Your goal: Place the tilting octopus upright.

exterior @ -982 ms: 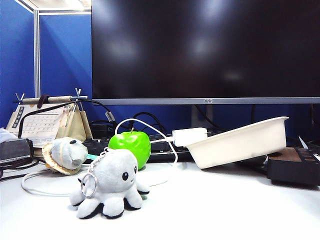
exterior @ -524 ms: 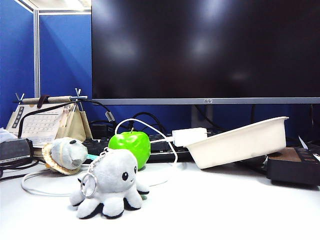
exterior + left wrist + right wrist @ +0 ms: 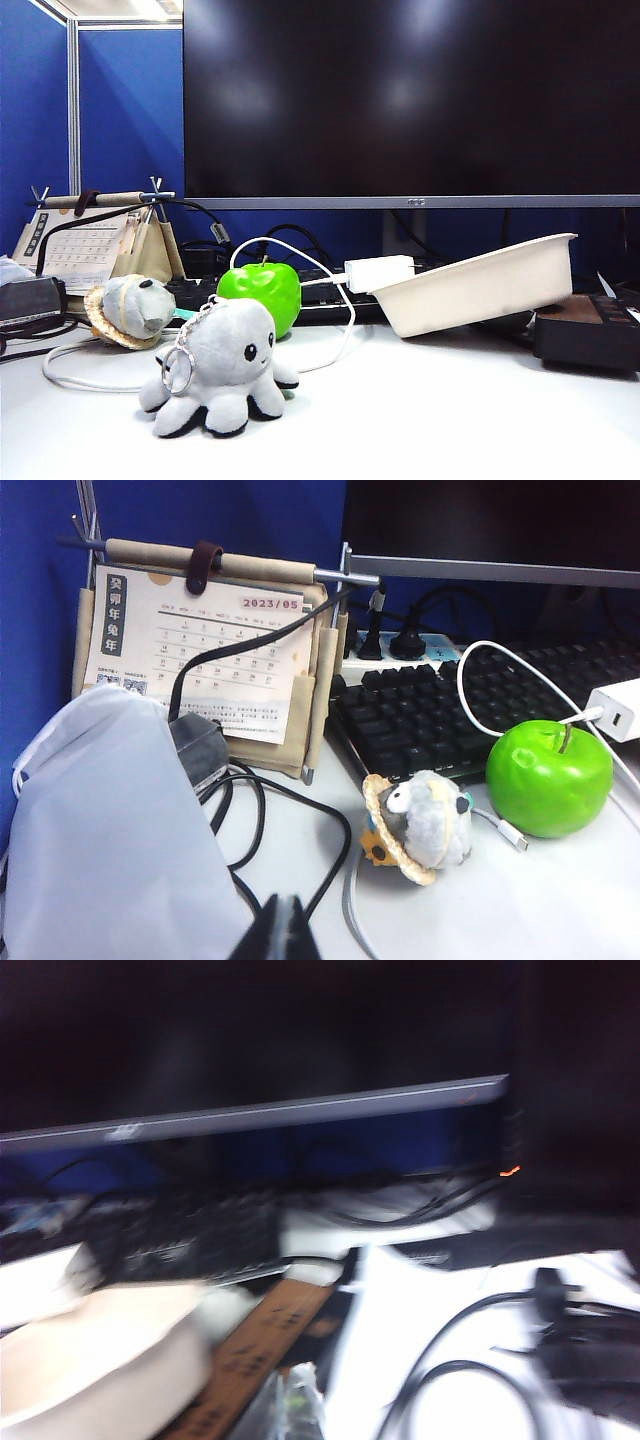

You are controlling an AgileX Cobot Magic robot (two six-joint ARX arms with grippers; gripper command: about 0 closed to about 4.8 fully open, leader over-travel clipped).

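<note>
The small light-grey plush octopus (image 3: 222,366) w/ black bead eyes sits at the front of the white table (image 3: 450,420), stubby tentacles splayed flat, black undersides peeking out along the base, face turned toward the exterior cam. It looks upright now, head over tentacles, so by the look of it the job is done or nearly so. Its silver keyring chain (image 3: 181,366) hangs down one side, which could drag it over again if nudged. Just behind it, the shiny green apple (image 3: 261,290); beside that, the pale grey-green round plush w/ tan woven rim (image 3: 128,310), lying near the black keyboard (image 3: 450,705). Not the target, so nobody touches it. Neither arm shows in the exterior view: both are clear of the toy. Left gripper (image 3: 279,935) is parked low at the edge of its wrist view, jaws pressed together, nothing between them, looking out over the desk calendar (image 3: 205,660) and a pale fabric bag (image 3: 110,850), well off from the octopus, probably tucked away to leave it undisturbed. Right wrist view is smeared w/ motion blur; the right gripper itself can't be made out there, but it's closed, and no toy is seen in that view. It shows the white plastic tub (image 3: 480,285), propped at a tilt on clutter, and dark cables (image 3: 470,1380).
</note>
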